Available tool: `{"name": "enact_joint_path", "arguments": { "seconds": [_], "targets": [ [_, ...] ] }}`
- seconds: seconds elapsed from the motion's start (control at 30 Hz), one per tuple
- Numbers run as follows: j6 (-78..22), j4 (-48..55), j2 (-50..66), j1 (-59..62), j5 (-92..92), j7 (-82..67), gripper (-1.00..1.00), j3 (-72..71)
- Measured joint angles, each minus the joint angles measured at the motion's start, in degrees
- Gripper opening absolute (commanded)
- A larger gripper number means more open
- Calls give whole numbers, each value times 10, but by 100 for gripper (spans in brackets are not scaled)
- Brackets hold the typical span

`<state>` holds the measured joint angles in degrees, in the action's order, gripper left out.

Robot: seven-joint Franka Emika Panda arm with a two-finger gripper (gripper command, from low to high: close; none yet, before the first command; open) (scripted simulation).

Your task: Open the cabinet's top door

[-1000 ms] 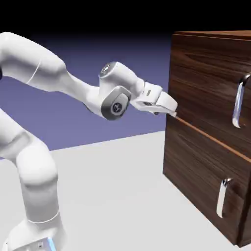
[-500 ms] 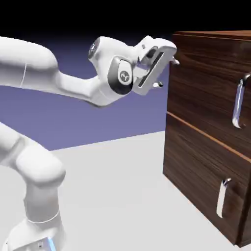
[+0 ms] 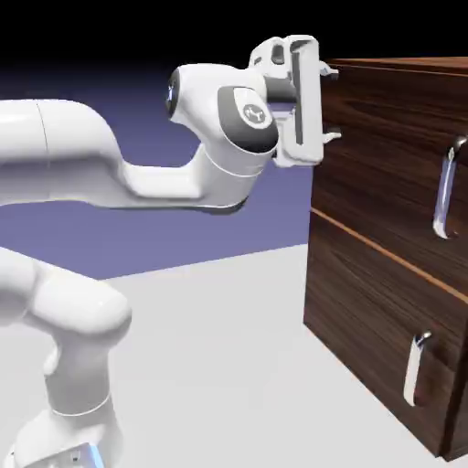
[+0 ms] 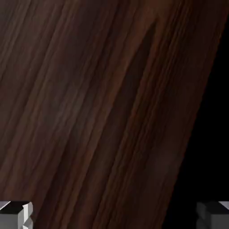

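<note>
Near the dark walnut cabinet [image 3: 393, 247]'s top corner, the white two-finger gripper [image 3: 331, 101] hangs spread wide, empty. Approach step: next it must reach the closed top door [image 3: 402, 164]'s curved silver handle [image 3: 445, 189], rightwards.

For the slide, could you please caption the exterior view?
Open gripper faces the closed top door near the cabinet corner, away from its handle.

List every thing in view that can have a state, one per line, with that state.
end effector: open, empty, up at the cabinet's near top corner, apart from both handles
cabinet: upright on the floor, both front panels shut
top door: shut, flush with the front
top door's handle: untouched
lower panel: shut
lower panel's handle: untouched
</note>
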<state>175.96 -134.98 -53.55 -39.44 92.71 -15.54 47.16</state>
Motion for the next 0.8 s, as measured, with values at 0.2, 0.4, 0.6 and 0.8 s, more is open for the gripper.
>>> {"name": "enact_joint_path", "arguments": {
  "seconds": [0.2, 0.4, 0.6, 0.8],
  "targets": [
    [3, 42, -34, -62, 150, -94, 0, 76],
    [6, 84, -67, -125, 299, -187, 0, 152],
    [9, 126, -101, -187, 449, -281, 0, 228],
    [8, 169, -121, -248, 544, -342, 0, 285]
  ]
}}
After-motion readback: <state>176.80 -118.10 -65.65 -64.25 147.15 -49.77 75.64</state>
